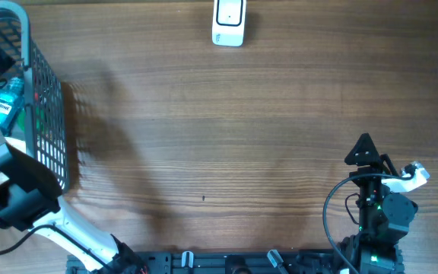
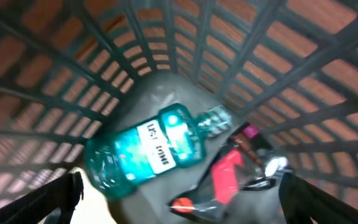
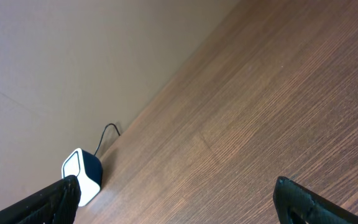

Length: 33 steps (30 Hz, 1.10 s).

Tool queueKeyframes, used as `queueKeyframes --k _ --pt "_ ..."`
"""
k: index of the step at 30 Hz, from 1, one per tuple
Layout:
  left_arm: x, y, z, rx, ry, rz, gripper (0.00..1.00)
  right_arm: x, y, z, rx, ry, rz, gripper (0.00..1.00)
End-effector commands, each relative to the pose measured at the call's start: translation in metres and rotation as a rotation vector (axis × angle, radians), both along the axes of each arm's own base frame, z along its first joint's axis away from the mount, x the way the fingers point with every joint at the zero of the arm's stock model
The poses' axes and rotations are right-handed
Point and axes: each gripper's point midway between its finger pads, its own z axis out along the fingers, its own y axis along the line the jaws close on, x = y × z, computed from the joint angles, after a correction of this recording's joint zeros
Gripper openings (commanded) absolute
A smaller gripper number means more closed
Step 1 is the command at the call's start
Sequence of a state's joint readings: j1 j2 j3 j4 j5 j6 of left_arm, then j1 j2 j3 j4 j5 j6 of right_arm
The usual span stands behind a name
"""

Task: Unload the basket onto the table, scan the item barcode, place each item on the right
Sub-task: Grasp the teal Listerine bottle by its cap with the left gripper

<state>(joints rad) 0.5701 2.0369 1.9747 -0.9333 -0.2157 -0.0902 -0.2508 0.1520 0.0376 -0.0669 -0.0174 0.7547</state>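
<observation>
While the left gripper [image 2: 179, 196] hangs over the basket [image 2: 278, 68] with its jaws spread wide and nothing between them, the step in hand looks like picking an item to scan. The teal mouthwash bottle [image 2: 145, 152] lies on its side on the basket floor, just beside a red packet [image 2: 225, 177] in clear wrap (the two seem to touch near the bottle's neck). A good grasp would come straight down across the bottle's body, clear of the packet and the mesh walls, leaving the label uncovered for the scanner [image 1: 228, 23] at the table's [image 1: 242, 137] far edge. The right gripper [image 3: 179, 202], also wide open and empty, sits well apart.
</observation>
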Motion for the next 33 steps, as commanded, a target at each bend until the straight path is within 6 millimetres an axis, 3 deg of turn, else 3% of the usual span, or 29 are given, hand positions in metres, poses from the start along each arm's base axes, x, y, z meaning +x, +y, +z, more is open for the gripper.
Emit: queueKeyframes --k 1,5,8,14,27,29,33 --pt "-0.012 0.001 -0.007 -0.02 0.076 -0.114 1.0 -0.001 -0.004 0.003 -0.024 -0.007 -0.019 1.0" --pt "0.001 -0.033 -0.015 -0.048 0.13 -0.547 1.0 -0.001 -0.004 0.003 -0.024 -0.007 -0.019 1.0" --pt "-0.001 -0.036 -0.017 -0.011 0.178 -0.663 1.0 -0.001 -0.004 0.003 -0.024 -0.007 -0.019 1.0" --pt "-0.004 -0.026 -0.033 0.038 0.241 -0.779 1.0 -0.001 -0.004 0.003 -0.023 -0.007 -0.019 1.0" --pt "0.002 0.028 -0.122 0.016 0.284 -0.765 1.0 -0.001 -0.004 0.003 -0.023 -0.007 -0.019 1.0" --pt "0.002 0.03 -0.134 0.0 0.288 -0.766 1.0 -0.001 -0.004 0.003 -0.024 -0.007 -0.019 1.0" --pt "0.005 0.026 -0.14 0.006 0.29 -0.835 1.0 -0.001 -0.004 0.003 -0.024 -0.007 -0.019 1.0"
